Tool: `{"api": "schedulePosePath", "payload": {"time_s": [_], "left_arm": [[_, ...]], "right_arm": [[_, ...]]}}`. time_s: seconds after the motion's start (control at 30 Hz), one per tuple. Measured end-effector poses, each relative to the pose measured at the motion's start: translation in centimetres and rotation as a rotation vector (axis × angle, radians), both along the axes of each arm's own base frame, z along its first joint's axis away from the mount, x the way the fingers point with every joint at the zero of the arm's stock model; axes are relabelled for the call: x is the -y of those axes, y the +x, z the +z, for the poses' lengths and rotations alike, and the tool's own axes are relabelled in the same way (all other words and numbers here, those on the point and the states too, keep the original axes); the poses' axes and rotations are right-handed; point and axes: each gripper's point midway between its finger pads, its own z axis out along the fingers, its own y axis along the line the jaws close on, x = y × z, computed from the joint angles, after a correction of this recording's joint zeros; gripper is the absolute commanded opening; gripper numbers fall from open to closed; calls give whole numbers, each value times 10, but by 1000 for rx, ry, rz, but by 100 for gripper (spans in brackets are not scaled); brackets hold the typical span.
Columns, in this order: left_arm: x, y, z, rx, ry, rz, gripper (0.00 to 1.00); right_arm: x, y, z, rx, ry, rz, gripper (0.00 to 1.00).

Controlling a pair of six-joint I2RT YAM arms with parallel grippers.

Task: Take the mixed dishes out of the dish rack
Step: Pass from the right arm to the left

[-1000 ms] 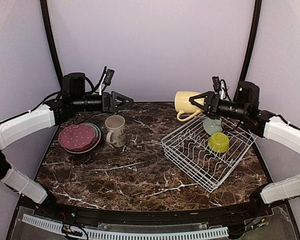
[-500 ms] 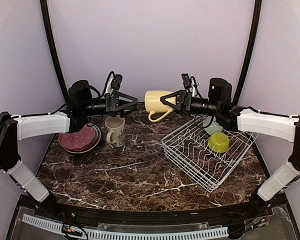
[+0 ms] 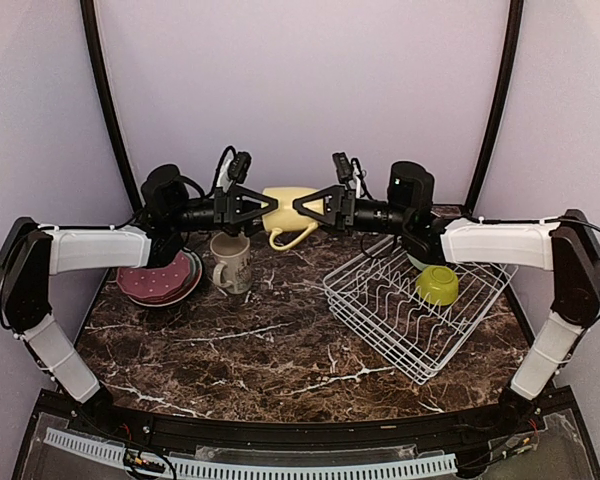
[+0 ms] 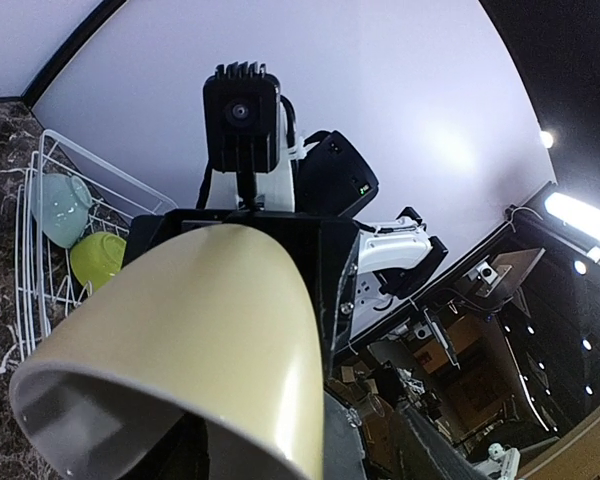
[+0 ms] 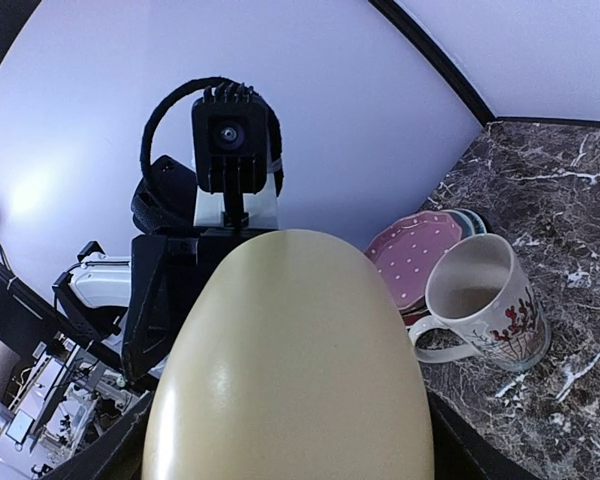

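Moved left, yellow mug [image 3: 284,212] clamped in right fingers [image 3: 312,196]; left fingers' [image 3: 255,195] grip unclear; rack [image 3: 375,320] holds lime bowl [image 3: 437,284], mint bowl [image 4: 58,205].

Robotics lab test booth, not a real kitchen. A plain lavender backdrop [image 3: 300,80] closes three sides, with black curved poles [image 3: 105,90] at the corners. Marble-pattern tabletop [image 3: 260,340], slotted cable duct [image 3: 250,466] along the near edge, two white-and-black robot arms [image 3: 90,250] mounted there. The dish rack [image 3: 400,330] is household ware. The left wrist view looks past the booth to a ceiling strip light [image 4: 585,215] and cluttered workbenches [image 4: 460,370] with equipment.
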Motion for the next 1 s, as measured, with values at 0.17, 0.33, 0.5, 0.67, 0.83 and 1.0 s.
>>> {"api": "schedulePosePath", "payload": {"time_s": [0.17,0.33,0.5,0.67,0.83,1.0], "left_arm": [[0,-2,3,4,-11,-13,38],[0,-2,3,3,-14,-15,13],[0,-6,7,79,-24,-26,1],[0,-6,3,80,-13,-30,1],[3,-9,-1,59,1,-40,1],[2,-6,-8,20,21,-34,1]], "right_arm": [[-5,-1,-1,-4,18,14,0],[-5,-1,5,3,42,16,0],[-6,-1,2,-50,41,16,20],[-4,-1,-2,-57,33,5,65],[4,-6,-5,-54,19,-13,99],[23,-7,-5,-52,19,-48,99]]}}
